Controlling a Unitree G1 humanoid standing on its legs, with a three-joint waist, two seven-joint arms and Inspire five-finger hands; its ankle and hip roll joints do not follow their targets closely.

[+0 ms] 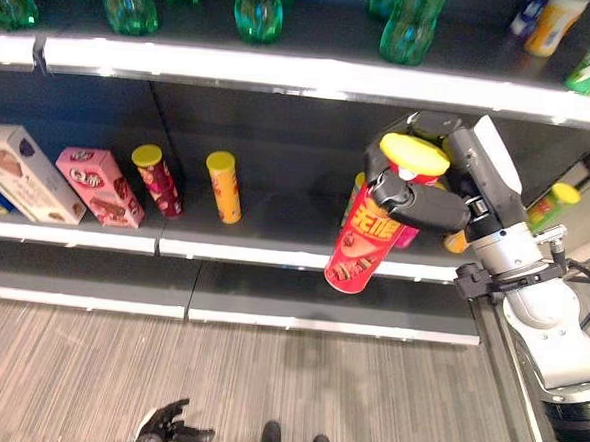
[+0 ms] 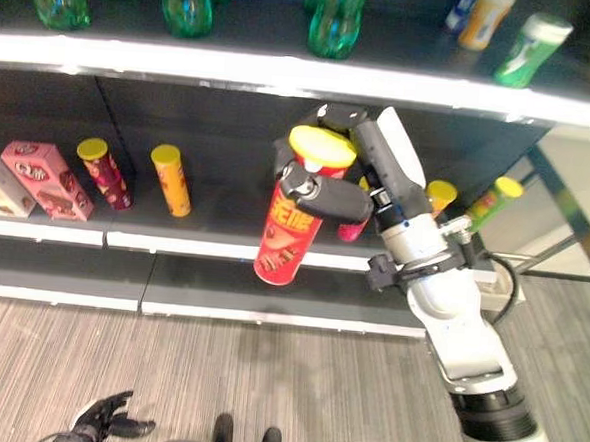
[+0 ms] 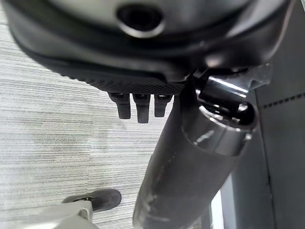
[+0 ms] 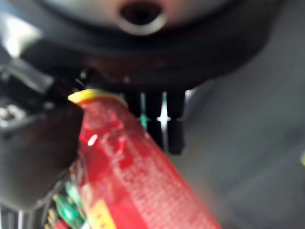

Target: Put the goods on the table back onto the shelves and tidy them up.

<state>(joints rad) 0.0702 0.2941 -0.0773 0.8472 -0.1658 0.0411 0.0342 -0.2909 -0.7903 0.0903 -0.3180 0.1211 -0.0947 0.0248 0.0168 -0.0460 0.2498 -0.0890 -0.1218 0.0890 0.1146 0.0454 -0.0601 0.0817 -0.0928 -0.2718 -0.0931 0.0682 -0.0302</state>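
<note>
Red chip canister [image 1: 362, 240] with a yellow lid hangs tilted before the middle shelf [image 1: 273, 250], clamped in the raised right hand [image 1: 417, 193]; the left hand [image 1: 167, 426] hangs low, fingers loosely spread.

Pink can [image 1: 410, 236] and orange can [image 1: 457, 242] mostly behind right hand [image 1: 431, 204].

The right hand [image 2: 321, 198] is dark, with a white plate behind it, seemingly on its back, and a silver-grey forearm below a black wrist collar.
</note>
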